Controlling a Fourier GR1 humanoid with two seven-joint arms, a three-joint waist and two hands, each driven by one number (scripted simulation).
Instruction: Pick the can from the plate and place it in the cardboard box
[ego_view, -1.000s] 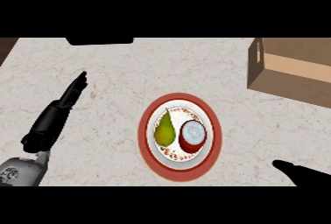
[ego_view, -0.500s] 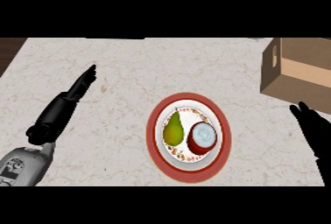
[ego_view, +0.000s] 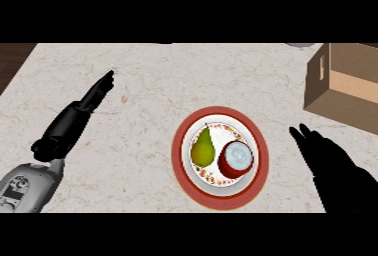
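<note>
A red can (ego_view: 236, 159) with a pale silver top stands on the right half of a red-rimmed plate (ego_view: 184, 147), beside a green pear (ego_view: 202, 149). The cardboard box (ego_view: 345, 86) sits at the counter's far right, its side with a handle slot facing the plate. My right hand (ego_view: 328, 160) lies to the right of the plate, fingers straight and pointing away from me, a short gap from the can. Over at the left my left hand (ego_view: 74, 120) is held edge-on above the counter, fingers stretched toward the far edge.
The pale marbled counter (ego_view: 148, 75) spreads between my left hand and the plate. A dark wooden strip (ego_view: 13, 60) shows at the far left edge. Part of a pale round object (ego_view: 299, 45) peeks in at the top, beside the box.
My right hand has come up from the lower right corner and now lies close beside the plate. The view has shifted, so plate and box sit further right. The left hand keeps its pose.
</note>
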